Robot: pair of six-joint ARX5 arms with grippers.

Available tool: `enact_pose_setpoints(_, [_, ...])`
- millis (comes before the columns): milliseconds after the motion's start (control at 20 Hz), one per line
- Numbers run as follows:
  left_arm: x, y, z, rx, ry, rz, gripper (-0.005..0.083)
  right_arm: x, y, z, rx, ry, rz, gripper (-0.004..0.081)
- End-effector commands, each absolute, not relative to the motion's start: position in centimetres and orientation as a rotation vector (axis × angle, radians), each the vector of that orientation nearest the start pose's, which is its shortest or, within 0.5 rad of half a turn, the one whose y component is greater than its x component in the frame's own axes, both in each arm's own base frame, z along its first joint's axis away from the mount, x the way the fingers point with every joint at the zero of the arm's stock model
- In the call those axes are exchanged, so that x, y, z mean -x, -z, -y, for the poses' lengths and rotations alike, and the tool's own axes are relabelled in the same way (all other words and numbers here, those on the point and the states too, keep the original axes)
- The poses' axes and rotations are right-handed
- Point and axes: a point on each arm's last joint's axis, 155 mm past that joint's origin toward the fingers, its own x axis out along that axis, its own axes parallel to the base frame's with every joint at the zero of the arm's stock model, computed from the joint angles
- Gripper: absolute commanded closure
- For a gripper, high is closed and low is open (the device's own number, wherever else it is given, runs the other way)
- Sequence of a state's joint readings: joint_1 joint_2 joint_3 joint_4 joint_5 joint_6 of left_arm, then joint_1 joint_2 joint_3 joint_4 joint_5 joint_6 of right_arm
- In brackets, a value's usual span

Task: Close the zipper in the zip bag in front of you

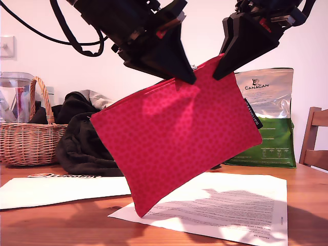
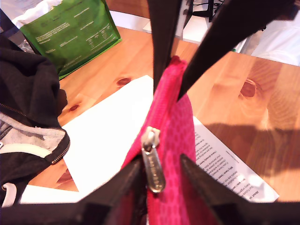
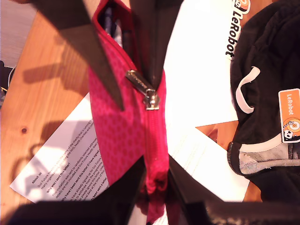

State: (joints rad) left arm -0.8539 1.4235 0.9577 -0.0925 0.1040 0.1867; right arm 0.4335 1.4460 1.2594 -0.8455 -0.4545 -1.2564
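Note:
The red-pink zip bag [image 1: 174, 138] hangs tilted in the air above the table, its lower corner toward the exterior view's left. My first gripper [image 1: 187, 77] is shut on the bag's upper edge at the silver slider [image 2: 151, 140], whose pull tab [image 2: 153, 171] dangles between the jaws. My second gripper [image 1: 218, 74] is shut on the bag's higher end, toward the exterior view's right. In the second wrist view the zipper [image 3: 152, 140] is closed from my second gripper [image 3: 154, 164] up to the slider [image 3: 151, 100] and gapes open beyond it.
Printed paper sheets [image 1: 230, 205] lie on the wooden table [image 1: 61, 220] under the bag. Behind stand a wicker basket [image 1: 31, 138], a heap of black clothing [image 1: 82, 138] and a green-and-silver Canagan bag [image 1: 269, 123]. A wooden chair [image 1: 315, 138] is at the exterior view's right edge.

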Motion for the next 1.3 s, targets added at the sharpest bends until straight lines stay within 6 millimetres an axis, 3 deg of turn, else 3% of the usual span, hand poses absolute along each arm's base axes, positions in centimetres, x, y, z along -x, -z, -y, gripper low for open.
enact_pose_setpoints(0, [-27.8, -18.3, 34.7, -0.375, 0.983, -0.427, 0.0706, -29.3, -18.4, -22.8, 1.039, -1.353, -0.391, 0.078])
enact_pose_setpoints(300, [-27.8, -18.8, 34.7, -0.378, 0.983, -0.436, 0.0795, -29.3, -18.4, -22.8, 1.035, -1.35, -0.395, 0.078])
enact_pose_setpoints(550, [-27.5, -18.3, 34.3, -0.393, 0.983, -0.474, 0.0795, -29.3, -18.4, -22.7, 1.037, -1.348, -0.399, 0.078])
enact_pose_setpoints(900, [-26.9, -20.0, 33.7, -0.385, 0.982, -0.454, 0.0795, -29.5, -18.2, -22.4, 1.053, -1.332, -0.413, 0.078])
enact_pose_setpoints(1250, [-26.2, -19.7, 32.8, -0.399, 0.979, -0.489, 0.0795, -29.5, -18.1, -22.3, 1.052, -1.333, -0.417, 0.078])
